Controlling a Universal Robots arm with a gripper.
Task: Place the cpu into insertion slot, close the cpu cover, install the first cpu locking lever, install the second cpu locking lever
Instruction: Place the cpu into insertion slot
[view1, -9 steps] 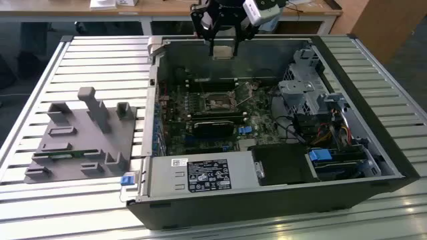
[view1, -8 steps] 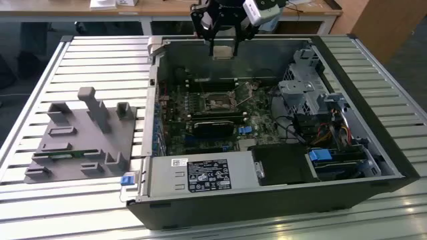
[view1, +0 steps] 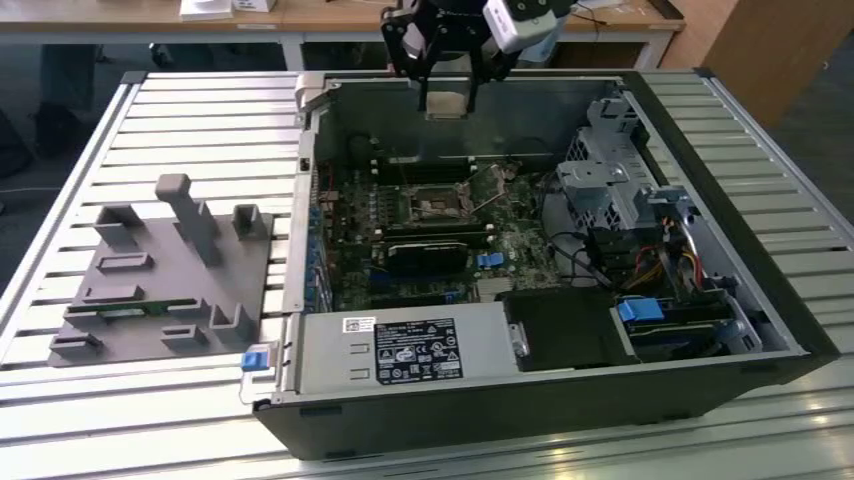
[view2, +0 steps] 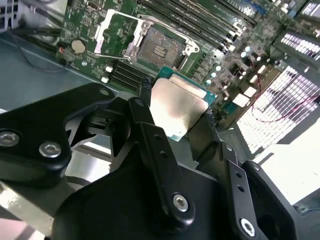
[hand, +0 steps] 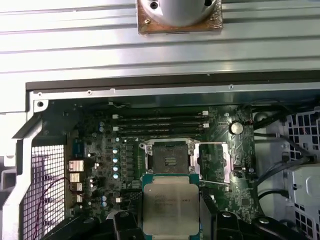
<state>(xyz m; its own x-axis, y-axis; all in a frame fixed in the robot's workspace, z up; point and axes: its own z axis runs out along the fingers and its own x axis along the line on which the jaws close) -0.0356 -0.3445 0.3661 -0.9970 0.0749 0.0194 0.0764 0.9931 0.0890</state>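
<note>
gripper (view2: 177, 101) black fingers (view2: 150, 135) clamp the cpu (view2: 175, 110) by two opposite edges, silvery top facing camera, held apart from the board; insertion slot (view2: 160, 47) on green motherboard (view2: 82, 22) has its dark centre exposed; cpu cover (view2: 101, 32) swung open beside the slot

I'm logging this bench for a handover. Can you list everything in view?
case: one, black, open, on the table
motherboard: one, green, inside the case
insertion slot: one, dark centre, empty, on the motherboard
cpu cover: one, silver, swung open beside the slot
cpu: one, silvery, held above the board
power supply: one, grey, at the case's near edge
fixture: one, grey, on the exterior view's left of the case
table: one, pale grey, slatted
gripper: one, black, shut on the cpu
</note>
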